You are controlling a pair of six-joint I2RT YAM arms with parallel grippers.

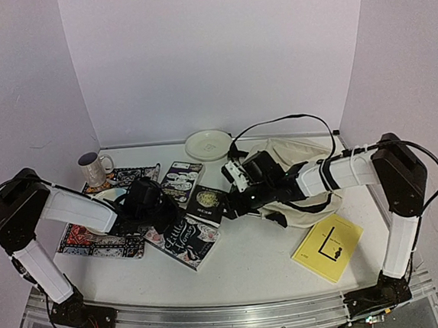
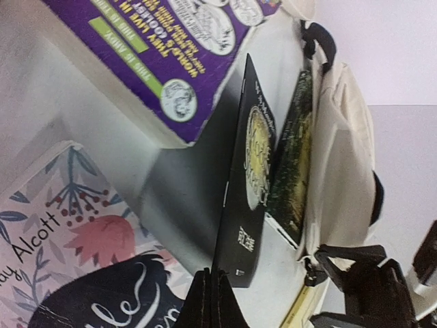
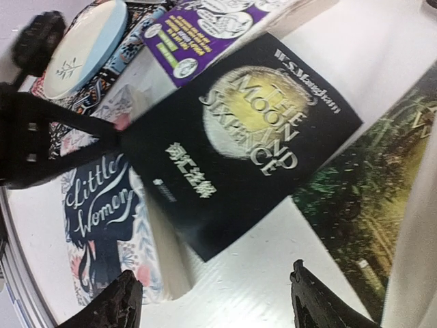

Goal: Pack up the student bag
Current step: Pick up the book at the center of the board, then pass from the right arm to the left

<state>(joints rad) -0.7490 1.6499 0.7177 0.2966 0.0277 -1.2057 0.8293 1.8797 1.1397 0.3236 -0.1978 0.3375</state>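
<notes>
Well, a glazed mug [image 1: 93,169] stands at the far edge of a patterned cloth mat [image 1: 95,240]. The left claw [image 2: 209,290] pinches a corner of the glossy black paperback [image 3: 246,150], tilted up between the purple book [image 2: 171,48] and Little Women [image 3: 99,205]. The right claw [image 3: 215,280] hangs wide open above it. Right of centre, under the right arm, the bag [image 1: 291,156] slumps: cream cloth, limp and light, likely to fold shut if pushed. It is best gripped at the mouth's hem or a black strap. A green book [image 3: 369,198] lies against it; a matte yellow book [image 1: 327,247] sits near.
</notes>
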